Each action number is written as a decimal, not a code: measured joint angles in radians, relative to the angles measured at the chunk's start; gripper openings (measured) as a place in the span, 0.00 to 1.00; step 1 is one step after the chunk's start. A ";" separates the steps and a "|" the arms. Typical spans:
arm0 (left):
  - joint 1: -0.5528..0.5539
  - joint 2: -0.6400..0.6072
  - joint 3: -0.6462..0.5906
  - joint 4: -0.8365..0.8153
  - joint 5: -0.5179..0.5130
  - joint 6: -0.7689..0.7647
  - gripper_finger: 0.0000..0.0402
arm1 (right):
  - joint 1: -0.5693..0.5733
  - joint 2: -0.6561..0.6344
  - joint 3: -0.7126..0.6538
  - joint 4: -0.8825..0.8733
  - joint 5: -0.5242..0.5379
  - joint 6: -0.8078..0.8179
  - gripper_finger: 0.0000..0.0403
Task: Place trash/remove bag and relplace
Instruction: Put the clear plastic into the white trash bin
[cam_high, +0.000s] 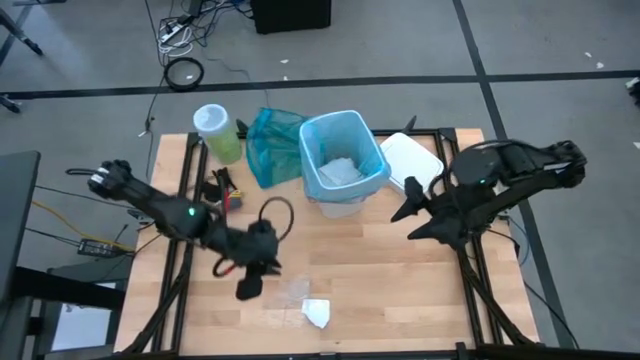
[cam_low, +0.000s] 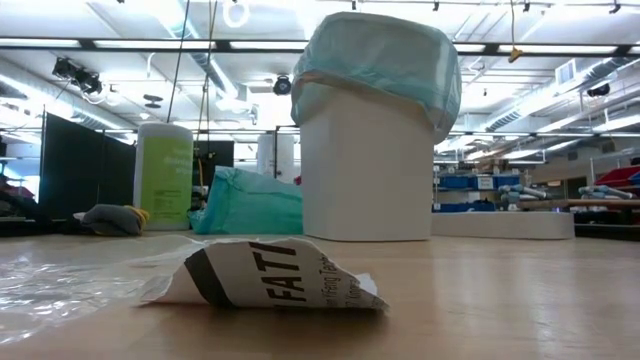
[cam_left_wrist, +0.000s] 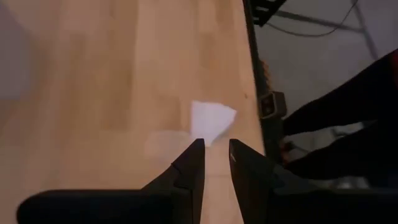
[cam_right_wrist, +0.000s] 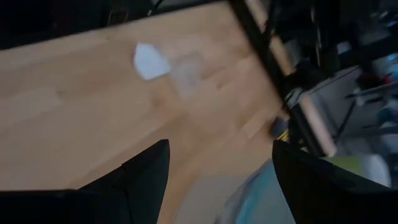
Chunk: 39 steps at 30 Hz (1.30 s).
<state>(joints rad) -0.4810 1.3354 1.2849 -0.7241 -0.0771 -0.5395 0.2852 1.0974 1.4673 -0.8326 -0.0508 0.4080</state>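
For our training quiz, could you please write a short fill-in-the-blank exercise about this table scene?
1. The white bin is lined with a light ____ bag.
2. The white paper scrap lies on the ____, outside the bin.
3. The left gripper points toward the paper ____.

Missing words: blue; table; scrap

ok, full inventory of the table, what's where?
bin: 1, white, table's far middle
bag: 1, light blue, lining the bin
trash in the bin: white scraps, count unclear
paper scrap: 1, white with dark print, near edge
clear plastic: 1 piece, beside the paper scrap
teal bag: 1, left of the bin
canister: 1, green with white lid, far left
tray: 1, white, right of the bin
left gripper: nearly shut, empty, near the scrap
right gripper: open, right of the bin
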 joint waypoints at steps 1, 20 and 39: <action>-0.021 -0.003 -0.046 0.052 -0.001 -0.039 0.21 | 0.000 0.007 0.000 -0.018 0.005 0.002 0.67; -0.335 0.034 -0.566 0.604 -0.325 -0.488 0.21 | 0.000 0.046 0.000 -0.064 0.071 0.013 0.67; -0.334 0.327 -0.598 0.833 -0.319 -0.488 0.21 | -0.002 0.046 0.000 -0.059 0.156 0.045 0.67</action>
<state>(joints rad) -0.8146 1.6626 0.6872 0.1089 -0.3961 -1.0275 0.2832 1.1435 1.4673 -0.8919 0.1047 0.4532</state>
